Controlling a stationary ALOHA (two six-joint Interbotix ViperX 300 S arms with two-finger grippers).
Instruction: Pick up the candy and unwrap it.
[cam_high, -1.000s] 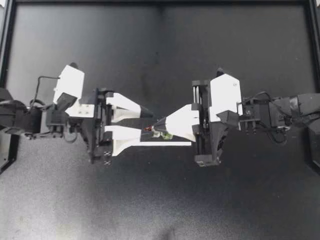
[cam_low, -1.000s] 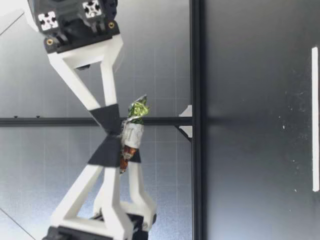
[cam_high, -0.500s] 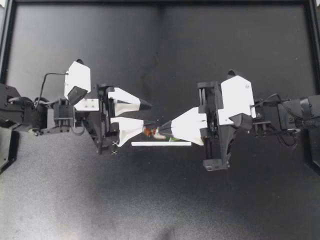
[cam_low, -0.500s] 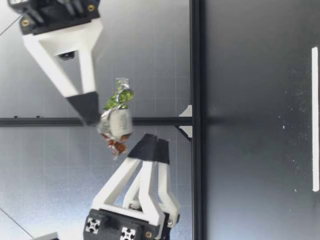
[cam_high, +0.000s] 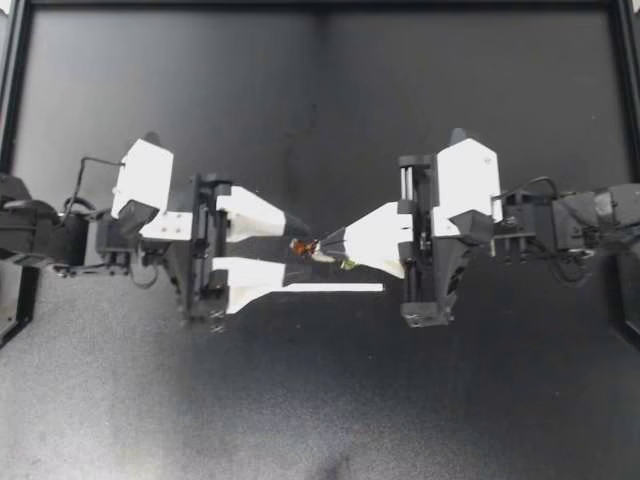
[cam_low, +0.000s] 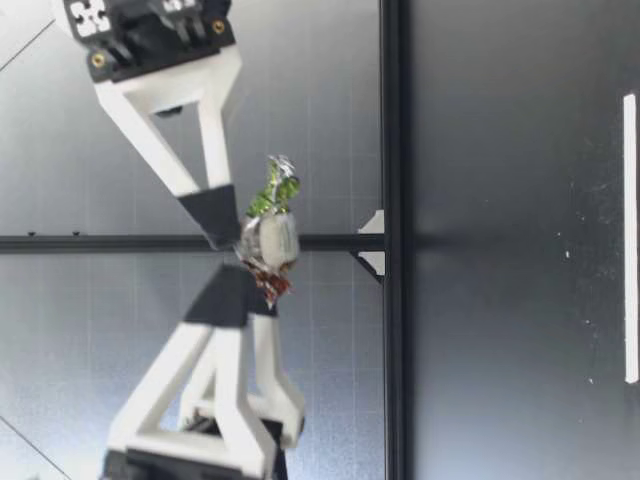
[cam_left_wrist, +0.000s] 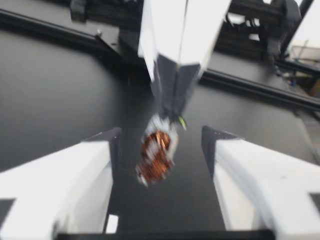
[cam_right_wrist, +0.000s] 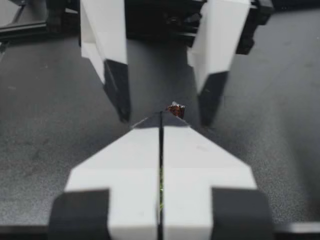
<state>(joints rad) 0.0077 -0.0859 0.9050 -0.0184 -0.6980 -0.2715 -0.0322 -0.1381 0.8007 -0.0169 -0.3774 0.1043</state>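
Between the parted fingers of your left end effector (cam_high: 296, 250), the candy (cam_high: 304, 245) hangs above the tabletop (cam_high: 320, 100). It is pinched by your right end effector (cam_high: 326, 243), whose fingers are pressed together on it. The reddish twist (cam_left_wrist: 154, 159) points toward the left wrist, and neither left finger touches it. The green twist (cam_low: 276, 190) sticks out beside the right fingers. For a clean unwrap, I'd judge you should centre the left fingers on that reddish twist alone, close firmly, then pull straight away from the right end effector. If you catch the candy's body instead, the wrapper probably won't slip off.
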